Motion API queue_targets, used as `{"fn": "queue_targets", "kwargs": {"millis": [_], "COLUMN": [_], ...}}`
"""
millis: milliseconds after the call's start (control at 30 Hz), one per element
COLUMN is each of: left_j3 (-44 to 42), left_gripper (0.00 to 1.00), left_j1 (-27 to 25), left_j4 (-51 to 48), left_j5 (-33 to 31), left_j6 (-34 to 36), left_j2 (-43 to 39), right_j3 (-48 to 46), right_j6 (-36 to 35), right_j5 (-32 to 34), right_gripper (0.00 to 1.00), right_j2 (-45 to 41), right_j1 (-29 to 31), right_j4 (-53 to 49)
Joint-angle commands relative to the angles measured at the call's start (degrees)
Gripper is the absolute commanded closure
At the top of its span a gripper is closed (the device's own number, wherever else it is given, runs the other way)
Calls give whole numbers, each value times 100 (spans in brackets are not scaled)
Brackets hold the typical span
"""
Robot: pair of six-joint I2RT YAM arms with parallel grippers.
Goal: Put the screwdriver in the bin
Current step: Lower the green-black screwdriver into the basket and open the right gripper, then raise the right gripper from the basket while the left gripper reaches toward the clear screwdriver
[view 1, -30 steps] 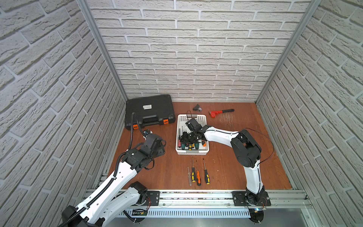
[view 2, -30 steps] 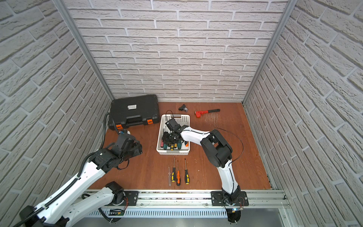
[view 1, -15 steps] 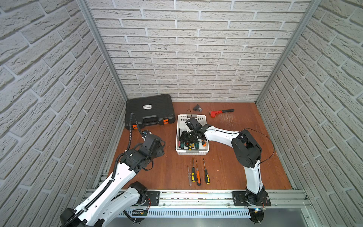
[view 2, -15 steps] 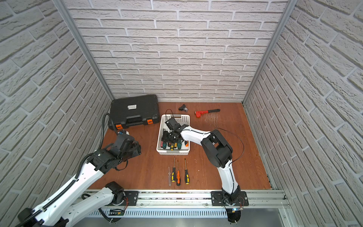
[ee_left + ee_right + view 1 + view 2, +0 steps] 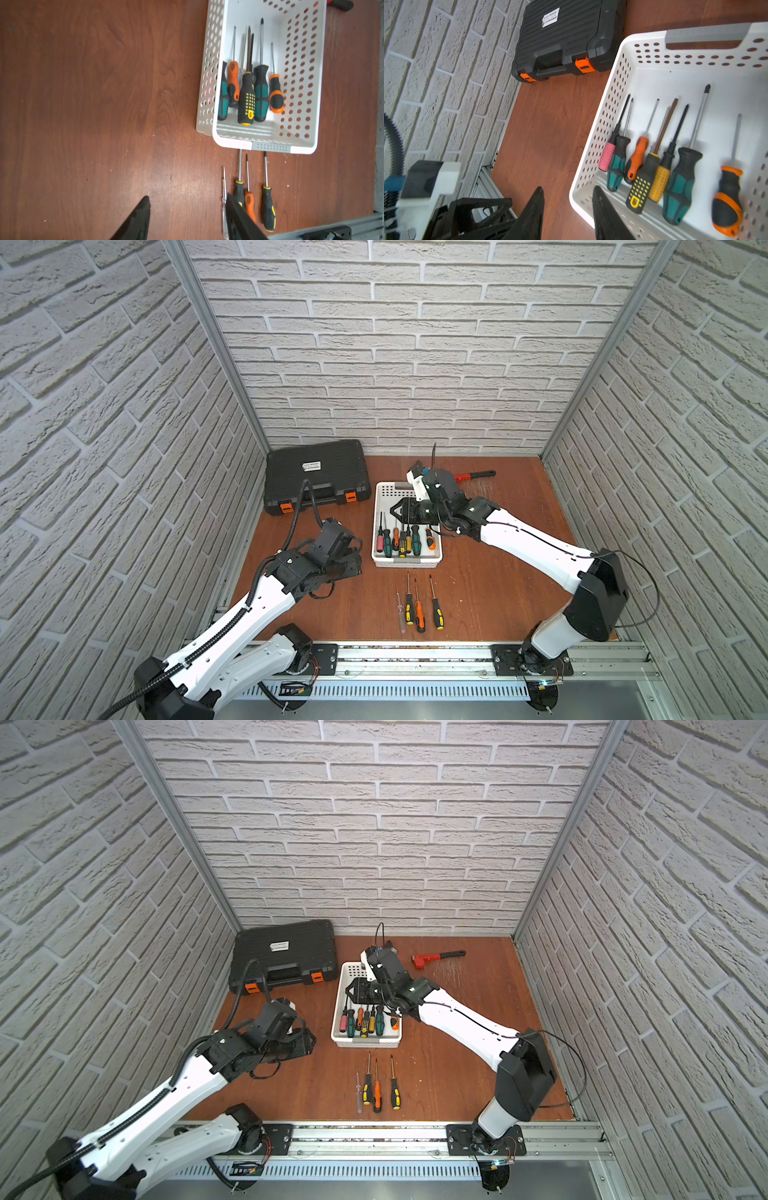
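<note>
The white perforated bin (image 5: 407,562) (image 5: 365,1042) stands mid-table with several screwdrivers (image 5: 401,539) lying in it, handles toward the front. My right gripper (image 5: 395,511) (image 5: 568,188) hovers over the bin's left side, open and empty. In the right wrist view the bin's rim (image 5: 623,47) and a short orange-and-black screwdriver (image 5: 726,199) show. Several more screwdrivers lie on the table in front of the bin: a clear one (image 5: 400,610), an orange one (image 5: 419,612) (image 5: 249,204) and two black-and-yellow ones (image 5: 436,610). My left gripper (image 5: 356,558) (image 5: 187,196) hangs open and empty left of the bin.
A black tool case (image 5: 316,472) (image 5: 564,37) with orange latches lies at the back left. A red pipe wrench (image 5: 473,476) lies at the back behind the right arm. Brick walls close three sides, and a metal rail (image 5: 415,655) runs along the front.
My right gripper has opened a little and drawn up and back from the screwdrivers in the bin. My left gripper has shifted slightly to the right.
</note>
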Motion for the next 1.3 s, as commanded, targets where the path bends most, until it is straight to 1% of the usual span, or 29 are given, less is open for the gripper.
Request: {"fn": "queue_targets", "kwargs": {"millis": [0, 67, 133, 200, 333, 467, 567, 733, 867, 1033, 1267], "left_j3": [-20, -135, -413, -624, -512, -507, -287, 16, -13, -87, -183], "left_gripper": [42, 43, 43, 44, 44, 45, 46, 47, 48, 51, 55], "left_j1": [-421, -785, -1229, -1567, -2216, -2610, -2775, -2881, -2882, -2853, -2823], "left_j4": [85, 232, 624, 979, 1105, 1531, 1539, 1499, 1640, 1567, 1633], "left_j5": [-44, -186, -317, -349, -690, -729, -712, -555, -417, -330, -68], "left_j6": [-368, -620, -977, -1285, -1716, -2037, -2093, -2064, -2125, -2241, -2260], "left_j2": [127, 251, 361, 520, 1079, 1530, 1915, 2465, 2729, 2967, 3224], "right_j3": [-647, -1064, -1395, -1614, -1935, -2187, -2275, -2622, -2645, -2638, -2597], "right_j6": [-163, -126, -130, -198, -379, -480, -538, -416, -381, -319, -334], "right_j5": [353, 434, 533, 690, 1014, 1208, 1235, 1266, 1067, 852, 856], "right_gripper": [59, 60, 60, 60, 59, 58, 58, 58, 59, 60, 61], "right_j2": [-407, -746, -1116, -1491, -2230, -2630, -2723, -2742, -2509, -2222, -2183], "right_j1": [138, 177, 193, 198, 197, 197, 192, 185, 178, 179, 178], "right_j4": [-131, -66, -107, -263, -653, -847, -985, -771, -587, -382, -400]}}
